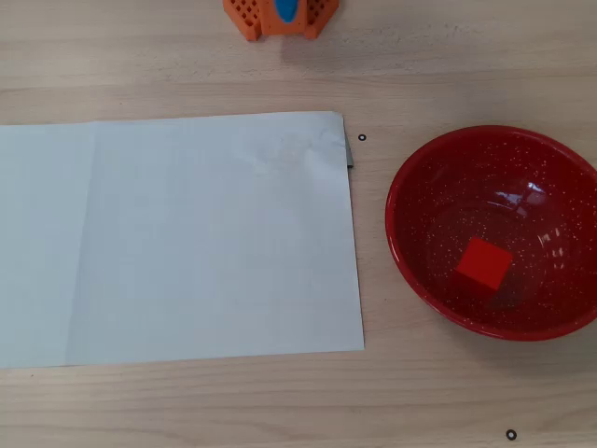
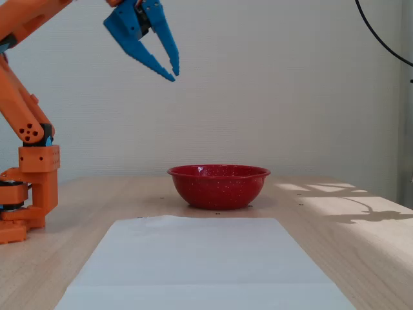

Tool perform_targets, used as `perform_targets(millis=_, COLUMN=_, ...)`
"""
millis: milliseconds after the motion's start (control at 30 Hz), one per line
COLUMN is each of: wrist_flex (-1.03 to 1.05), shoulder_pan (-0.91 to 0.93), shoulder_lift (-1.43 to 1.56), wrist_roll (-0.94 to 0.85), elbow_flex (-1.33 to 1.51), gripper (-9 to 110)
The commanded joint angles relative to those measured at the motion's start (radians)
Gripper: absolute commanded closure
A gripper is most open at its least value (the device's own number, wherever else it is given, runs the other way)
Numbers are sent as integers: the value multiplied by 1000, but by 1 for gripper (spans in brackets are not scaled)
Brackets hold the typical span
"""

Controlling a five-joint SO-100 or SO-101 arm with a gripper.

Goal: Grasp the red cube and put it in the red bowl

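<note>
Red on red: the red cube sits inside the red bowl, resting on the bowl floor a little toward the near side in the overhead view, one corner turned so it lies skewed to the picture edges. From the fixed view I can't see the cube at all; the bowl wall hides it. My jaws hang high above the surface, tips slightly parted and holding nothing, pointed down and to the right in that view. And here's the relation that counts: the bowl lies below and to the right of my tips, well apart, with clear air between us. By my reading the drop is done and the task looks complete. Nothing is left to carry. The white paper sheet lies flat beside the bowl, bare, and my orange base stands at the left of the fixed view. If any move follows, I'd judge it a retreat toward rest, away from the bowl, not another reach.
</note>
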Motion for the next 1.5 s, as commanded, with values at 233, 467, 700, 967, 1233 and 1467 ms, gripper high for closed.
perform_targets(millis=233, wrist_flex=-324, shoulder_pan=-55, shoulder_lift=405, wrist_roll=-18, elbow_flex=485, gripper=101)
perform_targets(millis=467, wrist_flex=-572, shoulder_pan=-61, shoulder_lift=643, wrist_roll=-31, elbow_flex=861, gripper=101)
perform_targets(millis=700, wrist_flex=-779, shoulder_pan=-64, shoulder_lift=842, wrist_roll=-43, elbow_flex=1186, gripper=101)
perform_targets(millis=967, wrist_flex=-917, shoulder_pan=-58, shoulder_lift=1035, wrist_roll=-41, elbow_flex=1473, gripper=101)
perform_targets(millis=1233, wrist_flex=-1104, shoulder_pan=-43, shoulder_lift=1066, wrist_roll=-20, elbow_flex=1674, gripper=101)
perform_targets(millis=1467, wrist_flex=-884, shoulder_pan=-9, shoulder_lift=1066, wrist_roll=-60, elbow_flex=1683, gripper=101)
